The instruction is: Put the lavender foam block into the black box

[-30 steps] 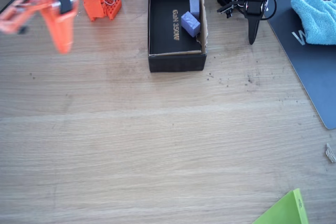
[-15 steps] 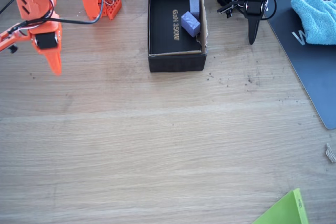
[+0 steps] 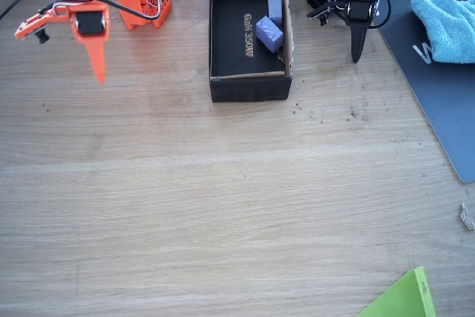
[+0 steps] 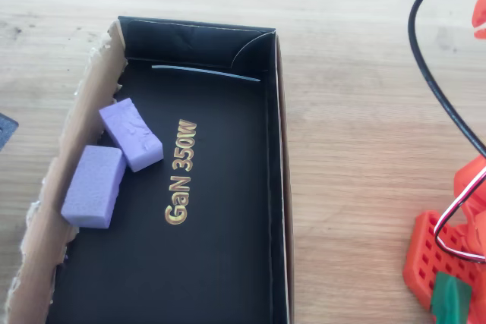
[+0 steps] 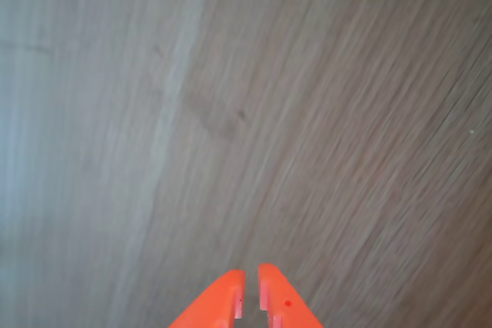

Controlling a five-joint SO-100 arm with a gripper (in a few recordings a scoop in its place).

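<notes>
Fingers (image 5: 251, 297) are together, holding nothing, over bare table (image 3: 223, 198). The block (image 4: 131, 133) lies in the box (image 4: 278, 187), well right of them; just park clear.

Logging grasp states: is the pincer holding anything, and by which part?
Nothing is held: the orange pincer is shut on nothing above bare wooden table.

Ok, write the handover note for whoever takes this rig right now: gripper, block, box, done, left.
Gripper: shut and empty, above bare table at the fixed view's left, well clear of the black box.
Lavender foam block: lying on the box floor beside the "GaN 350W" lettering, touching the paler lavender block next to it.
Done: block is in the box.
Left: nothing visible for this block; probably just park the arm.
</notes>
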